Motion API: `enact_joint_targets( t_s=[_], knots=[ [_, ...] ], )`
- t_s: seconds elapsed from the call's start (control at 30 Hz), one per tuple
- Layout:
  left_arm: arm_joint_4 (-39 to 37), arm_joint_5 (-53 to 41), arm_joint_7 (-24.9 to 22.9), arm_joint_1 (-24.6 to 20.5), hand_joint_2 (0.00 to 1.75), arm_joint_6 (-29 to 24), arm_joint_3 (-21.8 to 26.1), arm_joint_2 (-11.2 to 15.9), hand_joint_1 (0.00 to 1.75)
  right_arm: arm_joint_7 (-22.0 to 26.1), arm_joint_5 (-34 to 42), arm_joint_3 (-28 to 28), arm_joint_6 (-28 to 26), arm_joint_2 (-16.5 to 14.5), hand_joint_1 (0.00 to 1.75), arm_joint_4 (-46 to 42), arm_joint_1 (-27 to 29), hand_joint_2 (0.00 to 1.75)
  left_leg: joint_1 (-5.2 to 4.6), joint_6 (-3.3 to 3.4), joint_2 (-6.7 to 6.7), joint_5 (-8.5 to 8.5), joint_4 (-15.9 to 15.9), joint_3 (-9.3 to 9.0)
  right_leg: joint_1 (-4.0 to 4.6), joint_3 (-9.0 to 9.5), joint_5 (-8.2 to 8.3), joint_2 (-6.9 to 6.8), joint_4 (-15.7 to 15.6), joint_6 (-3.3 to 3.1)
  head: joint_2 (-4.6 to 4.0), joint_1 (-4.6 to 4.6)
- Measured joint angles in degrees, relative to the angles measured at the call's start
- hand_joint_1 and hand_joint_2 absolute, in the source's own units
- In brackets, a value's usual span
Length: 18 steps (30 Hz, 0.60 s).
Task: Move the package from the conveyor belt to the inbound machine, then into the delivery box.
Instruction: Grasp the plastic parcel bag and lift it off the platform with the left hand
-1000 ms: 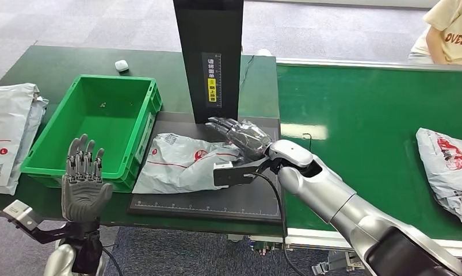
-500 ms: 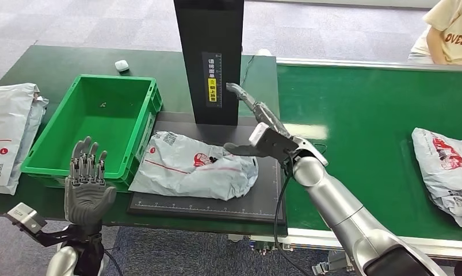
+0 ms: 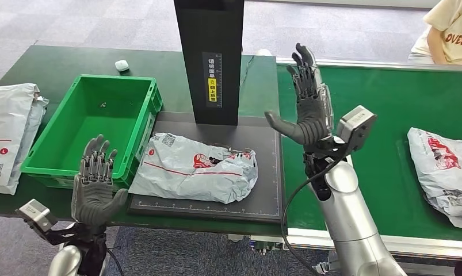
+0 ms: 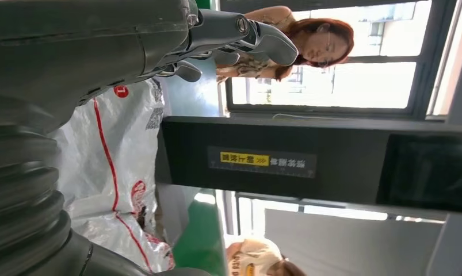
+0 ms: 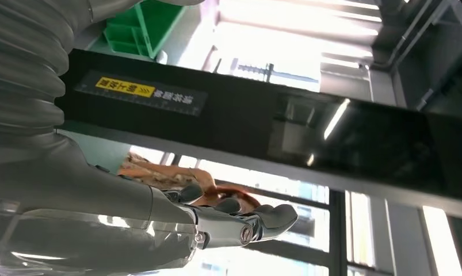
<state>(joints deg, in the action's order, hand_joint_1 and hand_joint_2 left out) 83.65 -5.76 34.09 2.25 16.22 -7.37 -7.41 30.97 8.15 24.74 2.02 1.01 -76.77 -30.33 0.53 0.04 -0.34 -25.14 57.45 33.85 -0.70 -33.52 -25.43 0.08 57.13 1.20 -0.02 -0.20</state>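
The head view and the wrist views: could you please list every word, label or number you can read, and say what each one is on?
"OVES D": partial print on the person's yellow shirt.
"L": white letter in a red dot on the grey bag left of the green box.
Yellow and white label on the black column: Chinese characters, too small to read.
Red print and codes on the package on the scanner plate: unreadable.
Ruler marks along the plate's front edge: numbers illegible.

- package (image 3: pixel 197 172): light grey plastic, red line and red logo print
- delivery box (image 3: pixel 96 123): bright green
- inbound machine (image 3: pixel 210 57): black, with a yellow-and-white label strip
- conveyor belt (image 3: pixel 378 109): deep green
- hands: dark grey
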Motion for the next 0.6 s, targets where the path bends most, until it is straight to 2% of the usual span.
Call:
enact_joint_targets(
  t_s=[0.2, 0.33, 0.4, 0.47, 0.6],
  knots=[
    [0.0, -7.9, -0.2, -1.1, 1.75, -3.1, -2.3, 0.0, 0.00, -0.1, -0.3, -4.8, 0.5, -1.7, 0.00, -3.3, 3.1, 1.75, 0.00, 0.00, 0.01, 0.00, 0.0, -0.03, 0.00, 0.00, 0.01, 0.01, 0.0, 0.00, 0.00, -0.01],
    [-0.7, -28.1, -3.2, -3.8, 1.75, -12.5, -6.3, 0.2, 0.00, 0.1, -1.9, -7.5, 1.6, -2.9, 0.00, -4.6, 4.8, 1.75, 0.00, 0.01, -0.03, 0.01, 0.0, -0.02, 0.00, 0.00, 0.01, -0.05, 0.0, 0.00, 0.00, -0.01],
    [-3.1, -40.3, -7.2, -6.9, 1.75, -17.3, -10.0, 0.4, 0.00, 0.1, -3.1, -9.0, 2.4, -3.7, 0.00, -5.3, 5.7, 1.75, -0.01, 0.01, -0.05, 0.01, 0.0, -0.02, -0.01, 0.01, 0.01, -0.06, 0.0, 0.01, 0.00, 0.00],
    [-7.2, -49.1, -11.3, -11.1, 1.75, -19.9, -14.3, 0.6, 0.00, 0.1, -4.2, -10.4, 3.2, -4.4, 0.00, -5.9, 6.4, 1.75, -0.02, 0.01, -0.05, 0.02, 0.0, -0.03, -0.02, 0.03, 0.03, -0.06, 0.0, 0.02, 0.00, 0.00],
    [-18.8, -57.1, -16.9, -19.7, 1.75, -19.7, -21.1, 0.5, 0.00, 0.1, -5.4, -12.5, 4.3, -5.7, 0.00, -6.0, 7.0, 1.75, -0.04, 0.02, -0.04, 0.04, 0.0, -0.04, -0.04, 0.03, 0.07, -0.03, 0.0, 0.05, 0.00, 0.01]
  ],
)
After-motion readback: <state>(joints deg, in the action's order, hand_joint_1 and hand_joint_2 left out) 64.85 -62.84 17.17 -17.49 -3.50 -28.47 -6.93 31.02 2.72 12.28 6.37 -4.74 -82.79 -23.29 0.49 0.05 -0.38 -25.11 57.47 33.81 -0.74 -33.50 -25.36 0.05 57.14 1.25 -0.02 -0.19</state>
